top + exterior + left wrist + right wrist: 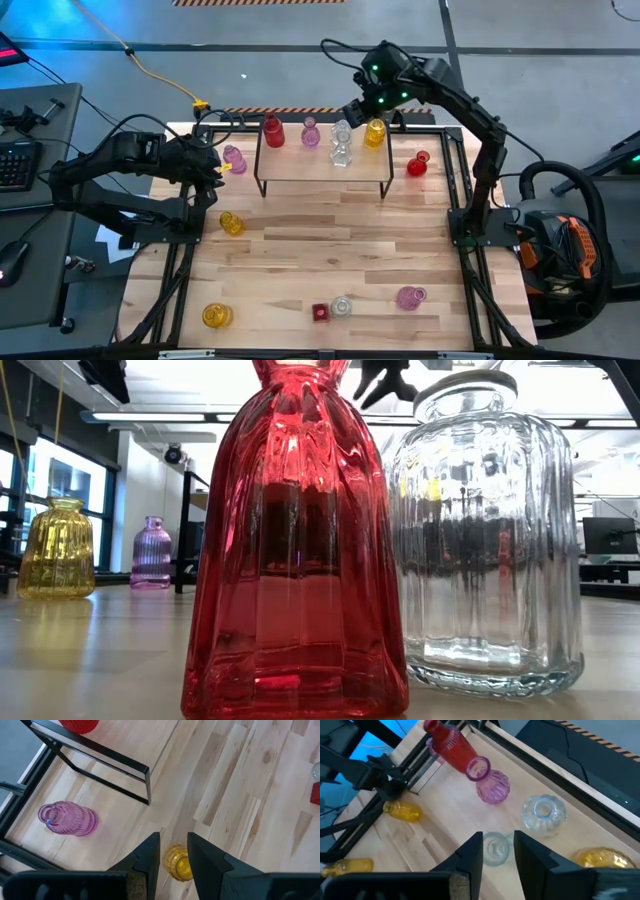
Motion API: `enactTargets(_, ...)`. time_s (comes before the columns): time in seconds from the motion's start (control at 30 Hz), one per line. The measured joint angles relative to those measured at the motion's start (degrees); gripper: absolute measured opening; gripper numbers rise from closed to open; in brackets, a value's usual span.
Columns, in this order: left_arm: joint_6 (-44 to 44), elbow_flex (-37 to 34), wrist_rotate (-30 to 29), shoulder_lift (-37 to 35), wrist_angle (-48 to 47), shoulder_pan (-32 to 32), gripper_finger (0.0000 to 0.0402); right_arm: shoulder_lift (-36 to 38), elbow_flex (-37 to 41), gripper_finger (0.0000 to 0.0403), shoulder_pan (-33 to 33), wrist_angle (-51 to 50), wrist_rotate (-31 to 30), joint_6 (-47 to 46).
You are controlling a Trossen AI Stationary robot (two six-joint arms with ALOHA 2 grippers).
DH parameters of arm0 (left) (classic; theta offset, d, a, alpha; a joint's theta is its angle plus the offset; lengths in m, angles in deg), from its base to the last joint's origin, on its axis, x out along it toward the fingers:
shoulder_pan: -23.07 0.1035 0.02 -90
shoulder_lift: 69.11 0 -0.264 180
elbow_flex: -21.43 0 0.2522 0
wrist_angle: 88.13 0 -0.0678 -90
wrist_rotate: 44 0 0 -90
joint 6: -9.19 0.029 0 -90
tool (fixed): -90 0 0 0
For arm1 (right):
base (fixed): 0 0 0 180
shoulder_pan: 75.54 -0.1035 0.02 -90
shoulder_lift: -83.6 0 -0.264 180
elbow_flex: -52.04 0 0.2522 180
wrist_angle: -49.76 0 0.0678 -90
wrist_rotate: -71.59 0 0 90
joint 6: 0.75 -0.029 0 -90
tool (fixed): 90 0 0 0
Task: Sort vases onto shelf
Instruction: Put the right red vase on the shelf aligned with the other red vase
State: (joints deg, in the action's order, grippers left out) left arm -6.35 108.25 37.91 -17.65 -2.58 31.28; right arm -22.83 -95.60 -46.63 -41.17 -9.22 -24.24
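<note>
The shelf stands at the table's far middle. On its plank stand a red vase, a pink vase, two clear vases and a yellow vase. My right gripper hovers open above the shelf's far edge, and a clear vase shows below the gap. My left gripper hangs open over the table's left side, high above a yellow vase that stands upright. A pink vase stands upright nearby.
A red vase stands on the table right of the shelf. Near the front edge are a yellow vase, a small red vase, a clear jar and a pink vase. Bare wood lies between the shelf and these.
</note>
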Motion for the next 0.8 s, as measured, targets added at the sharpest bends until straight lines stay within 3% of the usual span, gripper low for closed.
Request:
enactTargets(0.43, -0.10, -0.02, 9.72, 2.31, 6.17, -0.42, 0.0090, 2.95, -0.60, 0.0092, -3.91, -8.76, -0.09, -4.31)
enactTargets(0.8, 5.26, -0.02, 15.22, 9.79, 15.28, -8.14, 0.0090, 2.95, -0.58, 0.0092, -13.86, -12.83, -0.02, -13.09)
